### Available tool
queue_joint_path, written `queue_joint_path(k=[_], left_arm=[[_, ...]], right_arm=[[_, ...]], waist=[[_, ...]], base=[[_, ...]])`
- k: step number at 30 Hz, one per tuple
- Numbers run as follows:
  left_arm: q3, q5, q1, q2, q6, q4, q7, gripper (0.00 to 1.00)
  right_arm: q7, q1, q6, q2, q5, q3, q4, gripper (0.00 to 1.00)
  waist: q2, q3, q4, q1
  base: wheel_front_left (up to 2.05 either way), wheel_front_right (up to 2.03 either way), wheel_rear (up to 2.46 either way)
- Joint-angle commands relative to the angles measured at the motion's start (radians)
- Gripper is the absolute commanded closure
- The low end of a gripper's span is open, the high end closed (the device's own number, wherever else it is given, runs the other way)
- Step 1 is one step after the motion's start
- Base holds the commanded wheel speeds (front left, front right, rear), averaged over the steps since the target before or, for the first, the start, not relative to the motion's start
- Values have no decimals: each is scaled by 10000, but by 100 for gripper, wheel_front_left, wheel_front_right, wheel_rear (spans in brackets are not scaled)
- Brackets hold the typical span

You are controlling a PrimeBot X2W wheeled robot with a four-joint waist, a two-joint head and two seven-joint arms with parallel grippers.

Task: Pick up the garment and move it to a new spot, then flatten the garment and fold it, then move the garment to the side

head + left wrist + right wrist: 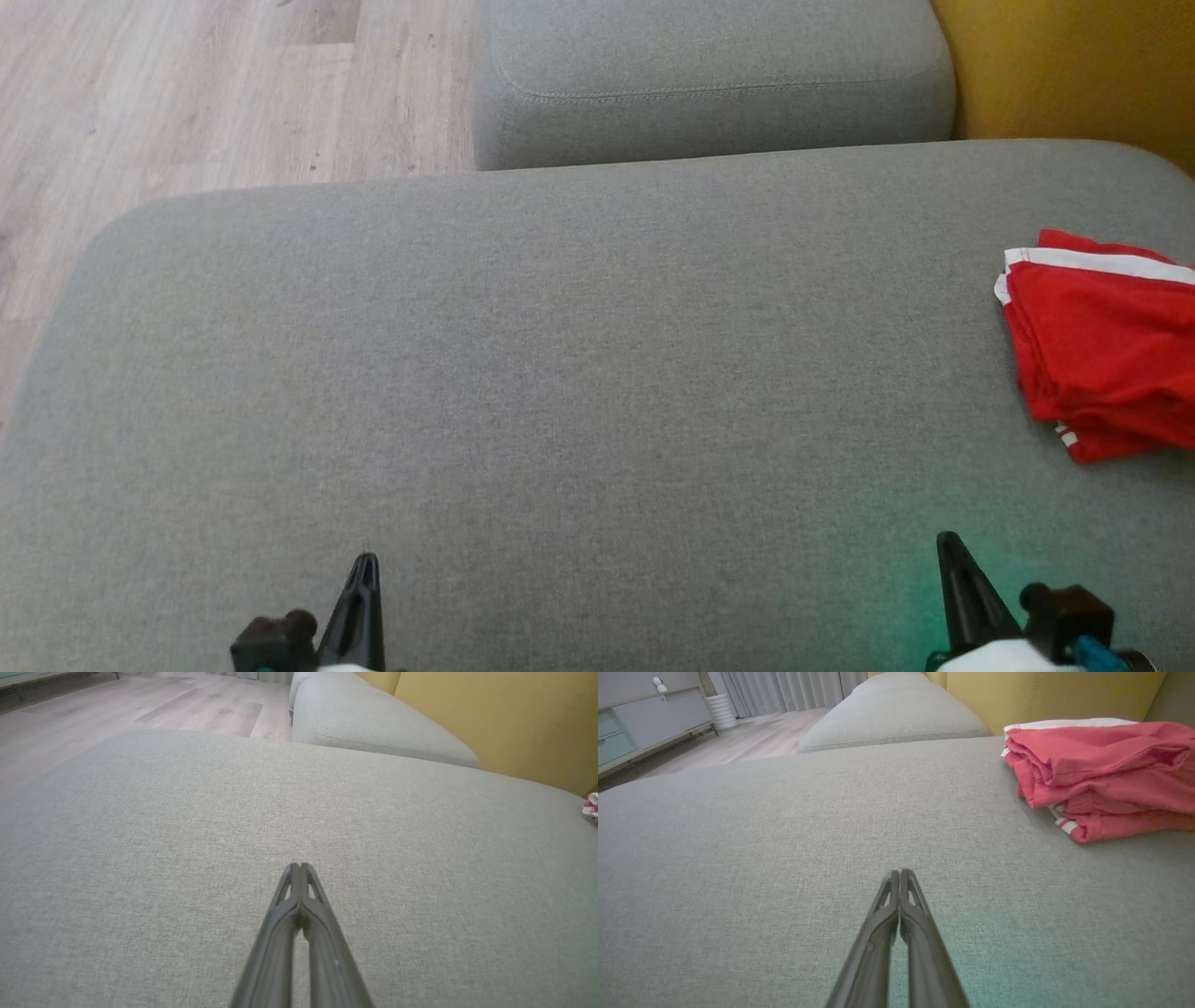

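Your left pincer (299, 864) and right pincer (900, 871) clenched empty, folded red garment (1102, 355) with white trim lying on rounded grey woven cushion (560, 355).

The folded red garment (1106, 350) is cut off at the right edge.

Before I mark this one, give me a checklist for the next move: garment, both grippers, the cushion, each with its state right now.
1. Garment folded: the red garment lies in a layered stack, white trim showing. Ok.
2. Garment set to the side: it sits at the right end of the grey cushion. Ok.
3. Left gripper free: fingers together, nothing between them. Ok.
4. Right gripper free: fingers together, nothing between them. Ok.
5. Grippers apart from the garment: bare cushion lies between each and the stack. Ok.
6. Whole garment on the cushion: its right part runs out of the picture. Cannot tell.
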Motion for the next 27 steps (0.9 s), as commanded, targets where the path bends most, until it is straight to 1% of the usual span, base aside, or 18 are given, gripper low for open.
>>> queue_joint_path(k=[1,27], left_arm=[[89,-369,-374,39,-83,-319,31,100],[547,-3382,-969,180,-555,-169,599,100]], right_arm=[[106,-382,3,-9,412,-77,-348,100],[790,-753,17,-20,3581,-246,-695,100]], waist=[[0,8,-1,0],[0,76,-39,0]], base=[[0,0,0],[0,0,0]])
